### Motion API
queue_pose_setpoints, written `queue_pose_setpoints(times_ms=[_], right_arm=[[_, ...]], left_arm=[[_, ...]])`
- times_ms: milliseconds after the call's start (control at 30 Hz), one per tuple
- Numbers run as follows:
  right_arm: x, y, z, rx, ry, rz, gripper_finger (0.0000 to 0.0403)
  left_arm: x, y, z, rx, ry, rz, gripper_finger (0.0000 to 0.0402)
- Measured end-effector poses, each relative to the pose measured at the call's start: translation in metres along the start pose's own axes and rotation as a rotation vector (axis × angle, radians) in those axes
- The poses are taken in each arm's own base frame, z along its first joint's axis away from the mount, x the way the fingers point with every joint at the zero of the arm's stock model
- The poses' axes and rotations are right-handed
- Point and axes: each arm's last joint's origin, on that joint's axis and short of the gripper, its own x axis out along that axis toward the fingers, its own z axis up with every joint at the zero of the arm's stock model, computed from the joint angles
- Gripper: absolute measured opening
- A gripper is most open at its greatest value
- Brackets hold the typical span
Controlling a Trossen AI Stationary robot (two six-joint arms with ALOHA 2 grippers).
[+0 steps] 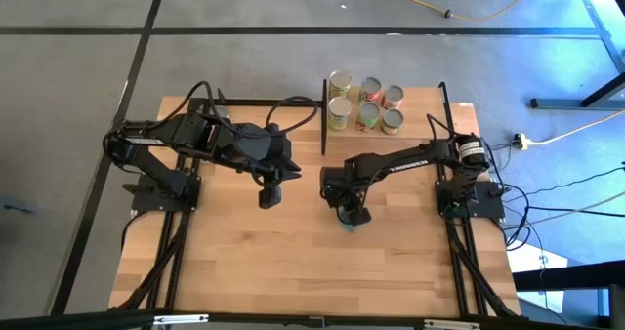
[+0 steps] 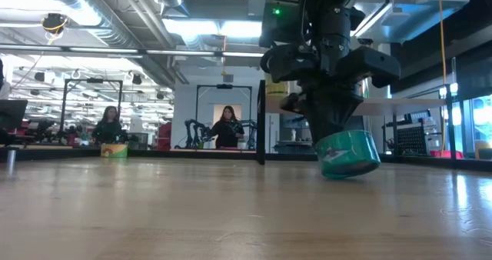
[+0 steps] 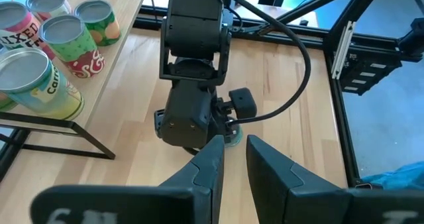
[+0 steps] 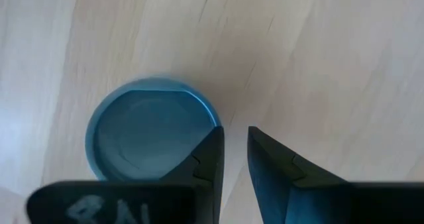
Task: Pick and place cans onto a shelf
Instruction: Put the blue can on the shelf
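Your views gave you eight cans in all: six standing in two rows of three (image 1: 367, 103) on the shelf (image 1: 425, 115) at the table's (image 1: 293, 262) far edge, one on the table at the far left, and one teal can (image 1: 349, 226) on the bare wood near the middle of the table, towards its right side. Your right gripper (image 1: 350, 213) was directly over that teal can. At the right wrist, its fingers (image 4: 205, 154) were drawn narrow with nothing between them, and the can's round top (image 4: 142, 134) lay just beside one finger, partly behind it. From table height you saw the can (image 2: 347, 154) tilted under the claw. Your left gripper (image 1: 269, 195) hung left of centre, fingers likewise narrow and holding nothing.
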Motion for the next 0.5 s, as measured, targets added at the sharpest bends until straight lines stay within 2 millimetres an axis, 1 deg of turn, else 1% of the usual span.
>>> queue_pose_setpoints(times_ms=[167, 433, 500], right_arm=[[-0.003, 0.001, -0.001, 0.005, 0.025, 0.006, 0.0069], [-0.023, 0.000, 0.015, -0.012, -0.020, -0.007, 0.0069], [-0.029, 0.001, 0.016, -0.024, -0.008, -0.003, 0.0069]], left_arm=[[0.000, 0.000, 0.000, 0.001, 0.000, 0.000, 0.0057], [0.000, 0.000, 0.000, 0.001, 0.000, 0.000, 0.0057], [0.000, 0.000, 0.000, 0.001, 0.002, 0.000, 0.0057]])
